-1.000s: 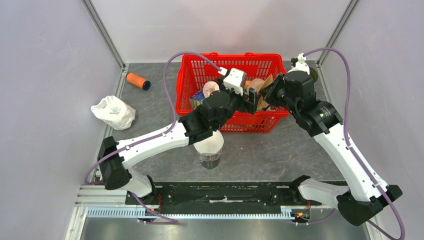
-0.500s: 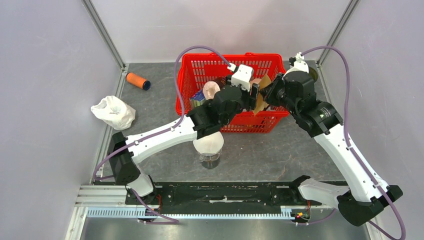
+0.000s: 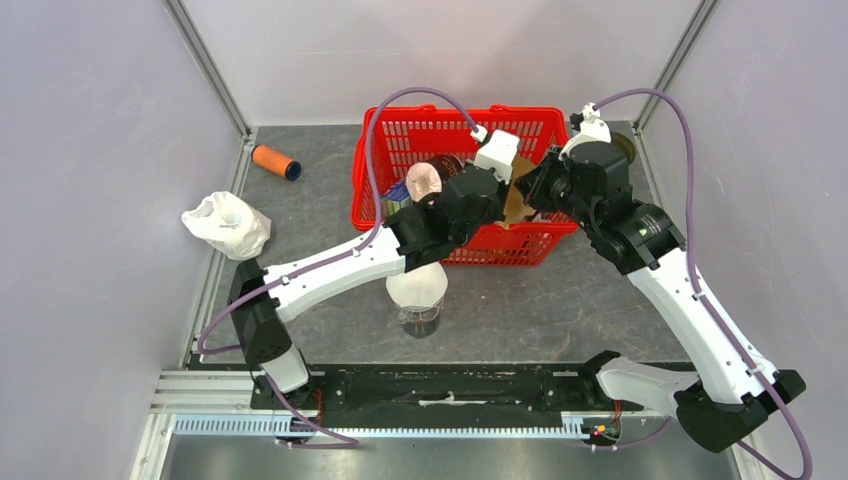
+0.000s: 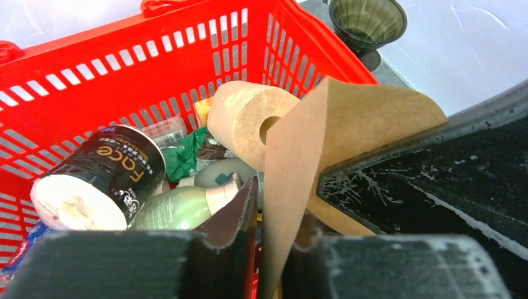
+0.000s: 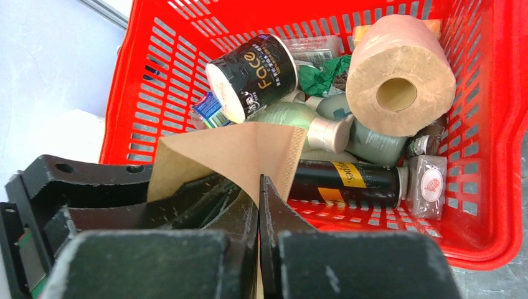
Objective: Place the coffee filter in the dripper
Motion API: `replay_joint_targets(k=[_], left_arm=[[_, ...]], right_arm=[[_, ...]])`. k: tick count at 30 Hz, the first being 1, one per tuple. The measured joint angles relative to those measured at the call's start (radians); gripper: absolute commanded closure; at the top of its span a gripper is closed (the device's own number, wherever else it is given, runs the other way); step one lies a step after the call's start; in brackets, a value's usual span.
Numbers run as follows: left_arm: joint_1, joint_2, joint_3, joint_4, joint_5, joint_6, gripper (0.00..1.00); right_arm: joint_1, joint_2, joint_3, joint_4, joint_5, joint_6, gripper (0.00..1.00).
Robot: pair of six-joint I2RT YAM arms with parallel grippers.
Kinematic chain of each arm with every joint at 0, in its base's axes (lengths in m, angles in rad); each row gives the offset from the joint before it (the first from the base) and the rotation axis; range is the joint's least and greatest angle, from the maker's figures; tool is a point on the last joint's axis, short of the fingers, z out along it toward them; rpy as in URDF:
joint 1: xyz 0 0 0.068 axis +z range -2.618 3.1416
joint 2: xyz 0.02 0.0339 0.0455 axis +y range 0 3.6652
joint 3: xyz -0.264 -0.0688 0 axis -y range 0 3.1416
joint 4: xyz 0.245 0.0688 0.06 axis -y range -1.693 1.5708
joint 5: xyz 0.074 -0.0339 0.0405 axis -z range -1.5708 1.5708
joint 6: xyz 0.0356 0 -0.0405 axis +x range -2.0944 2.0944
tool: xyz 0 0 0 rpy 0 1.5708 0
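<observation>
**Brown filter held between two grippers above the basket**

At 6 o'clock on the grey table (image 3: 560,300), a pale rounded object (image 3: 418,283) is seen on a clear glass vessel (image 3: 419,322), partly covered by the left arm. Farther out, toward 12 o'clock, the coffee filter (image 5: 230,152) is held in the air over the near right part of the red basket (image 3: 430,130). It is pinched flat in the right gripper (image 5: 258,190), whose fingers are closed on its lower corner. The left gripper (image 4: 274,218) is set at the filter's opposite edge, its fingers drawn narrow on either side of the paper; whether they press on it cannot be told. Below, in the basket, a black-wrapped roll (image 5: 249,75), a brown paper roll (image 5: 398,75) and a green bottle (image 5: 292,115) are piled. The dark dripper (image 4: 367,22) stands on the table just beyond the basket's far right corner, at 2 o'clock, apart from the filter. An orange cylinder (image 3: 276,161) lies at 10 o'clock and a white bag (image 3: 226,224) at 9 o'clock.
</observation>
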Motion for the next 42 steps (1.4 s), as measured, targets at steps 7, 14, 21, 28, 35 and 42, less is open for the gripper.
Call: replay_joint_targets(k=[7, 14, 21, 28, 35, 42], left_arm=[[-0.001, 0.0, 0.002, -0.01, -0.072, 0.008, 0.98], [-0.008, -0.002, 0.002, -0.013, -0.099, 0.007, 0.98], [-0.008, -0.019, -0.014, -0.021, -0.082, 0.007, 0.93], [0.01, -0.041, -0.018, -0.06, 0.051, 0.008, 0.67], [0.015, -0.112, -0.024, -0.089, 0.156, 0.014, 0.29], [0.015, -0.318, -0.148, -0.057, 0.171, 0.014, 0.16]], right_arm=[[0.0, 0.0, -0.004, -0.024, 0.05, -0.039, 1.0], [0.002, 0.0, -0.008, -0.062, 0.104, -0.07, 1.0], [0.008, 0.0, -0.008, -0.064, 0.103, -0.095, 1.0], [0.006, 0.0, -0.007, -0.072, 0.103, -0.099, 1.0], [0.005, 0.072, 0.087, -0.112, 0.133, -0.099, 1.0], [-0.095, 0.15, 0.237, -0.22, 0.168, -0.1, 1.0]])
